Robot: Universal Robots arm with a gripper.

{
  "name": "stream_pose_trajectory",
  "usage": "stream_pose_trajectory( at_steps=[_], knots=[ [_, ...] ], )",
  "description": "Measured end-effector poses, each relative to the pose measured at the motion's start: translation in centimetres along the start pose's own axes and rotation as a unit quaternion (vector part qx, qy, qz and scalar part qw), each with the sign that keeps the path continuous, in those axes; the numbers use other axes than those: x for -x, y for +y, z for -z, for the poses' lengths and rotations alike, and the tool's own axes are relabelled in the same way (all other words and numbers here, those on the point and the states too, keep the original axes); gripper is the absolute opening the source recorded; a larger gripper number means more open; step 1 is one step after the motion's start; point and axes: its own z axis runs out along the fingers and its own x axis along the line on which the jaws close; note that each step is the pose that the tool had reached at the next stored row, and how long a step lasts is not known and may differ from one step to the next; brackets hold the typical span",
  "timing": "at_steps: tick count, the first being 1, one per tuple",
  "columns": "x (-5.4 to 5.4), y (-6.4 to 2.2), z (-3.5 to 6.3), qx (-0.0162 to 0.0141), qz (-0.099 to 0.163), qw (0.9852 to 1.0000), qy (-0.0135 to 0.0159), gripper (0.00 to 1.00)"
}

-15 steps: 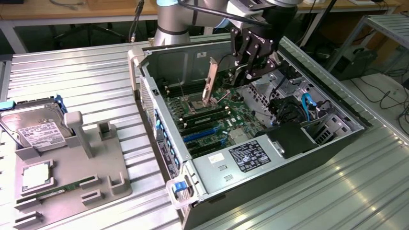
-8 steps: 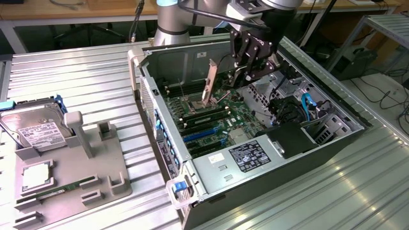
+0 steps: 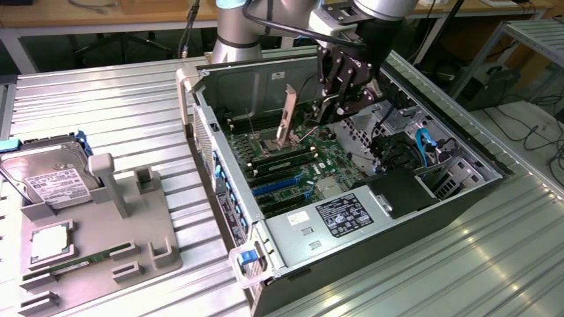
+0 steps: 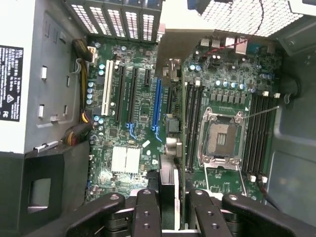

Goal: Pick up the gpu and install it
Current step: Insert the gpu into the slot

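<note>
While the claw [image 3: 339,105] grips the gpu [image 3: 287,119] edge-on at upper centre over the open computer case [image 3: 467,191], the thin, rigid card looks light but fragile.

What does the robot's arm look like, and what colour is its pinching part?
The arm is made of thick silver-grey tubes with a light blue ring at a joint. A black cable loops along it. The end effector is black, with jointed metal fingers dotted with small round bolts.
</note>
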Motion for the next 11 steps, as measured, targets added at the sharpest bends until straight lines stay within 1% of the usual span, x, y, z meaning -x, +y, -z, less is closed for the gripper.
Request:
stream_pose_trajectory(
  at_steps=[8, 11],
  knots=[
    [-0.02, 0.02, -0.41, -0.0013, -0.022, 0.9998, -0.0005, 0.28],
    [-0.02, 0.05, -0.50, -0.0014, -0.026, 0.9997, -0.0006, 0.28]
  ],
)
